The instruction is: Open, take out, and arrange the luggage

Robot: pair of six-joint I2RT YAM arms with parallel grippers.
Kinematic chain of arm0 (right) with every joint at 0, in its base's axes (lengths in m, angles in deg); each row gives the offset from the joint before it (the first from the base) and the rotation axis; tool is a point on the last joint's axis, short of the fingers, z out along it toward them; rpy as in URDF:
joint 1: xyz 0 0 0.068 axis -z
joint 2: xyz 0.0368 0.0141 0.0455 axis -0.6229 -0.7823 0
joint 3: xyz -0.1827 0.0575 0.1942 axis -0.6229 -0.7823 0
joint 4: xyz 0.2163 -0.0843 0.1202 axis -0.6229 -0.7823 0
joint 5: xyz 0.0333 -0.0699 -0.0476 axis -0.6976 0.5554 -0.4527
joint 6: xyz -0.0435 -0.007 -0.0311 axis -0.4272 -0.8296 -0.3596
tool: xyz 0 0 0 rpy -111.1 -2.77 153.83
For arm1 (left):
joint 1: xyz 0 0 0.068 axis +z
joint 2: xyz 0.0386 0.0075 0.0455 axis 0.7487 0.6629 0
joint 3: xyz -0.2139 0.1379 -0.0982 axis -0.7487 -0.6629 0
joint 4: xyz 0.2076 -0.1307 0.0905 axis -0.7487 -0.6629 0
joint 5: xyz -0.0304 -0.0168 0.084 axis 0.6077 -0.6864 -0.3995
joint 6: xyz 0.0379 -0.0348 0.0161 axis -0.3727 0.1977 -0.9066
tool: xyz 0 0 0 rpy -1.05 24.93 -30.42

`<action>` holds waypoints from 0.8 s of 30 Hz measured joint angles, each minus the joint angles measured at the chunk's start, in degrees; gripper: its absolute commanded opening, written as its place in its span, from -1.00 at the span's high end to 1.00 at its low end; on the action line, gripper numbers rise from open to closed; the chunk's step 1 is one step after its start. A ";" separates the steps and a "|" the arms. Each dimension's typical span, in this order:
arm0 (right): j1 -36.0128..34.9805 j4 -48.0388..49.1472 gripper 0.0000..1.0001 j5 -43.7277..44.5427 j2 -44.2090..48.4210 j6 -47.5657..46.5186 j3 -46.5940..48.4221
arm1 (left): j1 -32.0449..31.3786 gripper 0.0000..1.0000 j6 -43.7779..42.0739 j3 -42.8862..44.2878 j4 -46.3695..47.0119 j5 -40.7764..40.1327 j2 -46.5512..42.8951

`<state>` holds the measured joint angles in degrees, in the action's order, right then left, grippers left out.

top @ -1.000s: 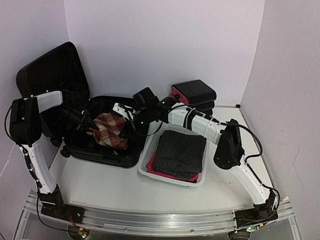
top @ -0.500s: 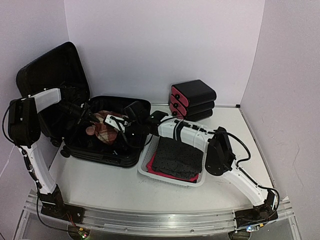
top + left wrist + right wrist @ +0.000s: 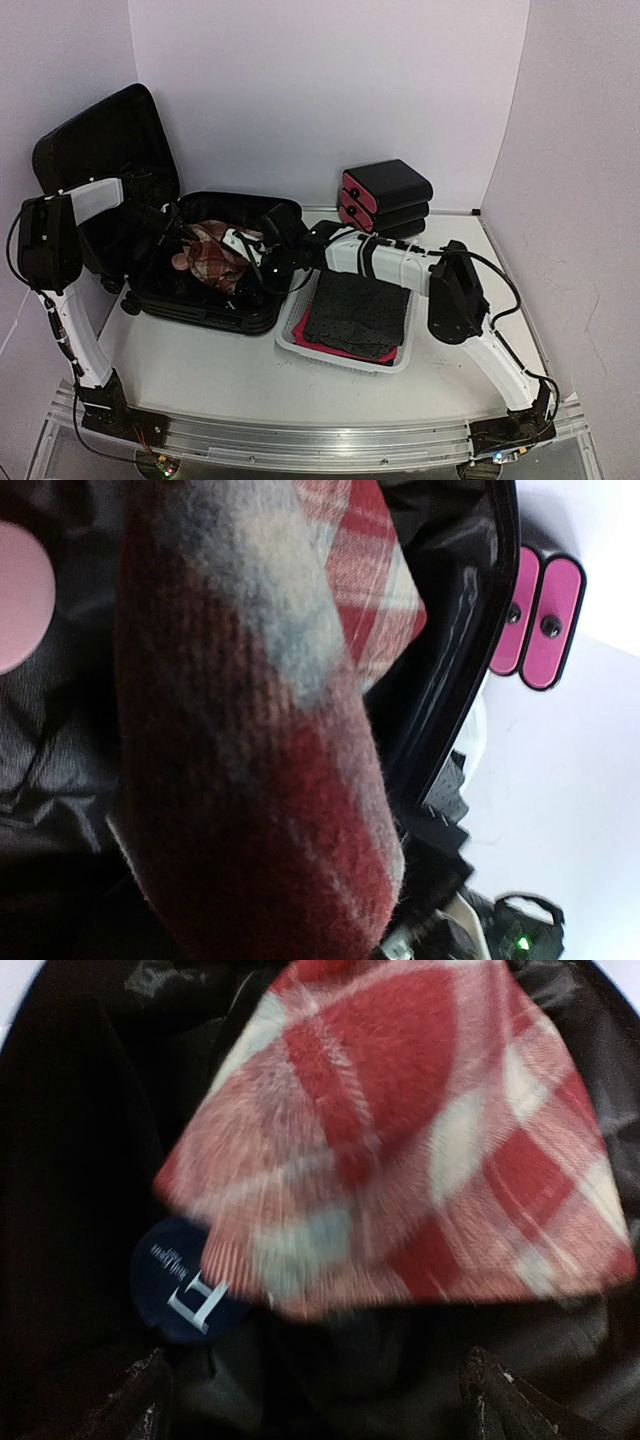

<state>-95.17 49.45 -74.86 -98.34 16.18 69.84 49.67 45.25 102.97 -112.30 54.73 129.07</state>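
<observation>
White bench (image 3: 230,372): we see right hand (image 3: 315,1385), wide open, newly dipped into luggage (image 3: 205,312) by plaid cloth (image 3: 214,257); left hand (image 3: 178,235) pinches it; takeout underway.

Right wrist view: a round navy tag (image 3: 185,1285) is lying inside the luggage (image 3: 70,1140), partly tucked under the edge of the plaid cloth (image 3: 400,1130). It is showing a white block letter, apparently an "H", with a line of small white lettering beside it that is too blurred to read. Both are sitting tilted on the tag.
</observation>
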 measured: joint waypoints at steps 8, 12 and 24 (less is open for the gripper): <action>0.09 -0.87 -0.97 0.61 17.44 3.26 -12.20 | 0.00 1.00 4.57 3.26 5.86 -0.94 5.60; 0.09 -0.96 -0.97 1.03 25.18 3.69 -17.33 | 0.00 0.87 4.59 4.42 7.74 -2.60 7.85; 0.09 -3.04 -0.97 4.39 32.39 3.43 -26.47 | -0.09 -0.05 -2.89 -3.54 7.69 -15.06 1.38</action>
<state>-95.08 46.41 -70.47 -65.95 19.61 43.37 49.59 42.36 99.43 -104.60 39.67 130.44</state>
